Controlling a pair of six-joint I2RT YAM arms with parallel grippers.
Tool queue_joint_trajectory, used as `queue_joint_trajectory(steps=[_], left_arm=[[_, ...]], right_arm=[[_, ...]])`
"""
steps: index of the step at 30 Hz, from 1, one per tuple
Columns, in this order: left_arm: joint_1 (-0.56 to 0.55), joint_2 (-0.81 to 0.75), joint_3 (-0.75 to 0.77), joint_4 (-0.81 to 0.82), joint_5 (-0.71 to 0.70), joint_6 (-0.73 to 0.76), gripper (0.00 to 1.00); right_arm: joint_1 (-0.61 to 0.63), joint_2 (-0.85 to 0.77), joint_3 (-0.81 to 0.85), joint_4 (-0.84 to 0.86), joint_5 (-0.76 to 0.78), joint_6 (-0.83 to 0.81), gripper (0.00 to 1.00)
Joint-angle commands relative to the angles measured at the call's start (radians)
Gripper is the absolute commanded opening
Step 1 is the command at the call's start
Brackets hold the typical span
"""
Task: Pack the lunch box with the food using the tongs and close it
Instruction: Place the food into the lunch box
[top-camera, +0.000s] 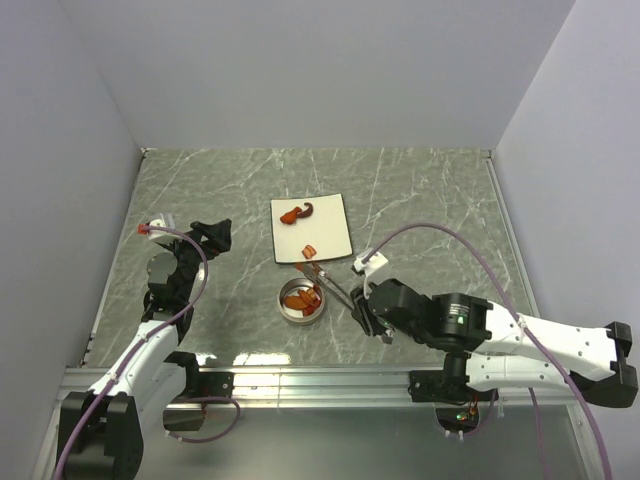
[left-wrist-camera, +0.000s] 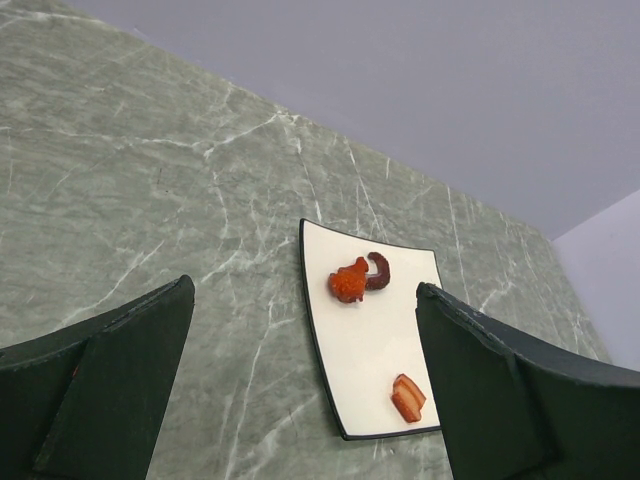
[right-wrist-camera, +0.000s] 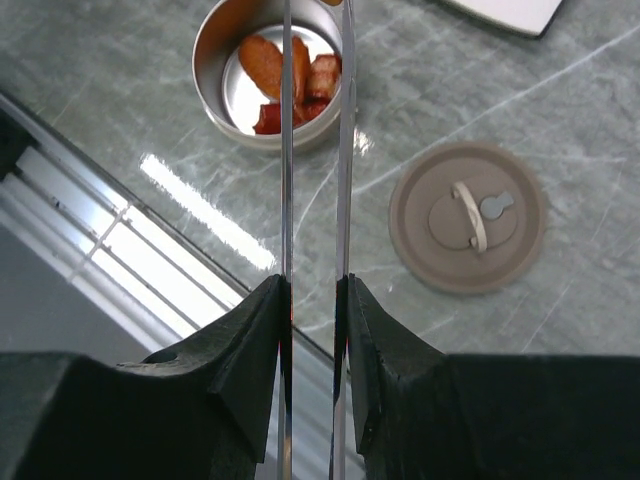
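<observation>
The right gripper (right-wrist-camera: 315, 290) has its jaws clamped on the tongs (right-wrist-camera: 286, 180), pressing the arms near-parallel so the tips reach past the lunch box (right-wrist-camera: 203, 75) at 11 o'clock. The box holds food (right-wrist-camera: 265, 62), and its lid (right-wrist-camera: 467, 217) lies off at 2 o'clock. The left gripper (left-wrist-camera: 303, 300) is idle, jaws apart.

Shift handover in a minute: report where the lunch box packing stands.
Done: several pieces of food lie in the lunch box. In hand: the right gripper clamps the tongs, tips reaching past the tin toward the white plate. Left: three pieces on that plate, then the lid, lying on the table beside the tin. The left gripper hangs open, empty.
</observation>
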Motion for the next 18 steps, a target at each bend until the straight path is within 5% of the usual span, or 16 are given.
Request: queue_joint_trajectory(steps=[1,18], left_arm=[[0.005,-0.016,-0.008,0.039,0.020,-0.011,0.99],[0.005,-0.013,-0.006,0.039,0.019,-0.011,0.99]], right_arm=[[0.042,-0.038,-0.026,-0.038,0.051,0.076,0.31],[0.110,0.047,-0.011,0.005,0.019,0.050,0.32]])
